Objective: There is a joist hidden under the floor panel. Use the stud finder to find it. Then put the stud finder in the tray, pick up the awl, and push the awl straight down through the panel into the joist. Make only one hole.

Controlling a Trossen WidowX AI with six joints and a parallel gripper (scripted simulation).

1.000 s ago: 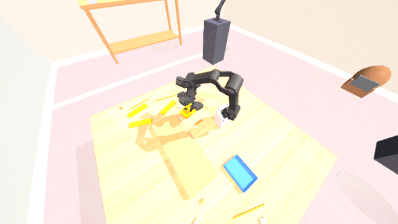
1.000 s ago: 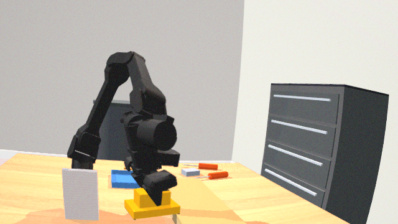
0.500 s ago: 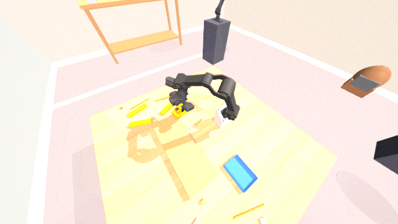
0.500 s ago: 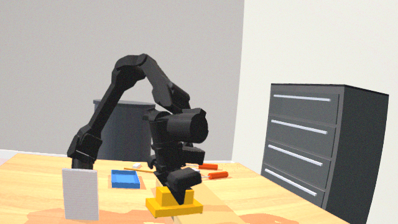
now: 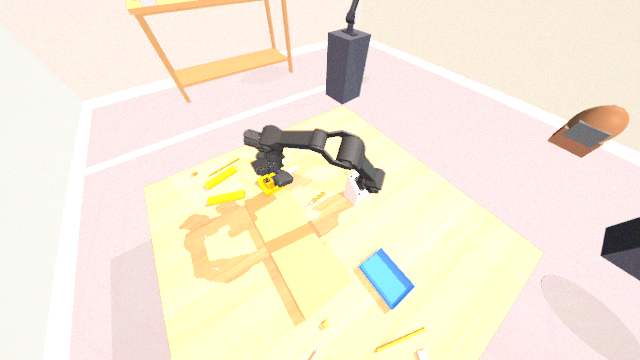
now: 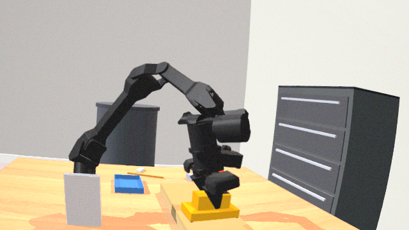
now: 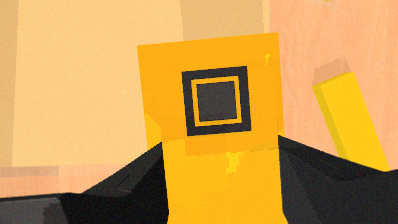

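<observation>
The yellow stud finder [image 5: 266, 188] [image 6: 195, 212] [image 7: 165, 60] is held upright in my gripper [image 5: 272, 179] [image 7: 215, 142], which is shut on its raised grip. It is at the far end of the tan floor panel [image 5: 312, 275] [image 6: 172, 189] [image 7: 90, 75], on it or just above it; any gap is too small to tell. Its square display is dark grey in the wrist view. The awl [image 5: 318, 198] lies on the table between the panel and the arm's base. The blue tray [image 5: 386, 277] [image 6: 128, 183] is empty, beside the panel.
Two yellow bars [image 5: 221, 178] [image 5: 226, 197] lie beyond the panel's far end, near a thin stick [image 5: 224, 167]. A white upright block [image 5: 353, 191] [image 6: 83, 199] stands by the arm's base. A pencil [image 5: 400, 340] [image 6: 145, 175] and an eraser [image 5: 422, 355] [image 6: 140, 170] lie past the tray.
</observation>
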